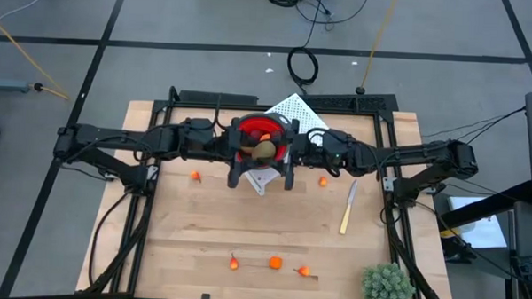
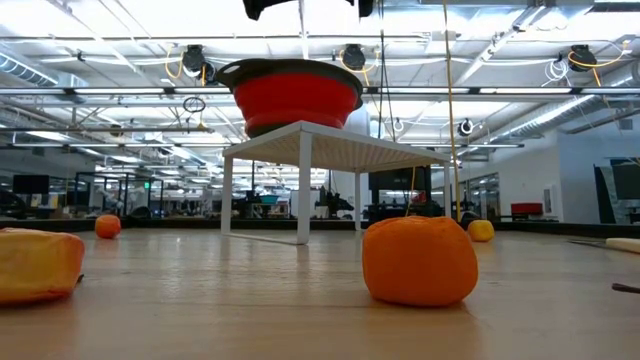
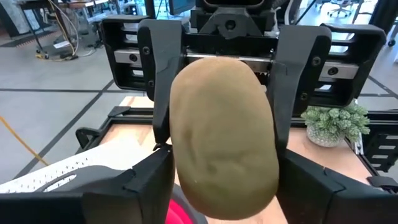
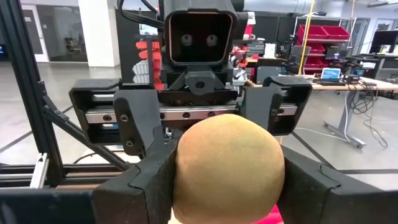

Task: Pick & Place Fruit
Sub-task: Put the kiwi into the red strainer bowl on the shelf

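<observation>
Oval fruit (image 1: 264, 150): olive-brown, held above the red bowl (image 1: 249, 128), pinched between both end effectors.
Left end effector (image 1: 246, 152): grasping the oval.
Right end effector (image 1: 282, 154): grasping the oval from the opposite side.
Bench (image 1: 272, 230): small orange fruits (image 1: 274, 263) scattered.

The table (image 1: 245, 238) is pale wood with visible grain. The olive-brown fruit (image 3: 224, 134) looks matt and finely rough. The red bowl (image 2: 290, 100) appears smooth plastic, dark-rimmed.

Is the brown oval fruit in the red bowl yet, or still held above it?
Held above it: both end effectors, left and right, pinch the brown fruit over the red bowl.
</observation>
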Robot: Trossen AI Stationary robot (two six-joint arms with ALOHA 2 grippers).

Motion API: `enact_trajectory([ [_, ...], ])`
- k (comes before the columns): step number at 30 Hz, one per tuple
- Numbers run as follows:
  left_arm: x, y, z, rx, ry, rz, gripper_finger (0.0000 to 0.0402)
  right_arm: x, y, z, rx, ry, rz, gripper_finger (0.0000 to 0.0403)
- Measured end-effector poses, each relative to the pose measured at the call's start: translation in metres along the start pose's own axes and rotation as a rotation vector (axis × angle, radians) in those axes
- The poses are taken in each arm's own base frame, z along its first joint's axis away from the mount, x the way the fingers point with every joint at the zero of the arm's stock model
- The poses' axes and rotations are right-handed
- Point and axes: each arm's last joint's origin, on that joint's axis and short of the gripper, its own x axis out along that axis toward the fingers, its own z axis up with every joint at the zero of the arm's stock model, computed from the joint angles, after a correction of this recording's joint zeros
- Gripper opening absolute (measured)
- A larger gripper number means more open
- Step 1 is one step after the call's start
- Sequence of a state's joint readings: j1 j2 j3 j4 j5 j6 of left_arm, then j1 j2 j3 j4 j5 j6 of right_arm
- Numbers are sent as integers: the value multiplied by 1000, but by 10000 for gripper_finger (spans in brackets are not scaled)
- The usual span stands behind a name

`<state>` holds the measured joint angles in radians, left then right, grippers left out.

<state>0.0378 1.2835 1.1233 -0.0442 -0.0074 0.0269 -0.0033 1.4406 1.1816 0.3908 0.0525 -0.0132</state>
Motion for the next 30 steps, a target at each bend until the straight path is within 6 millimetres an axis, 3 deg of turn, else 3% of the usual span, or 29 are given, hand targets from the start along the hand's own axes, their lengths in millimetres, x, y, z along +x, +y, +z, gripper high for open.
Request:
enact_trajectory([
  [7, 0, 0, 0, -4, 4, 2, 164, 0, 1, 0, 8, 3, -3, 212],
  [12, 0, 0, 0, -3, 5, 1, 164, 0, 1, 0, 9, 3, 0, 221],
  [25, -1, -1, -8, -5, 87, -2, 165, 0, 0, 1, -27, -4, -43, 296],
  [30, -1, 3, -14, 0, 149, 85, 175, -5, 0, 8, -72, -30, -62, 305],
])
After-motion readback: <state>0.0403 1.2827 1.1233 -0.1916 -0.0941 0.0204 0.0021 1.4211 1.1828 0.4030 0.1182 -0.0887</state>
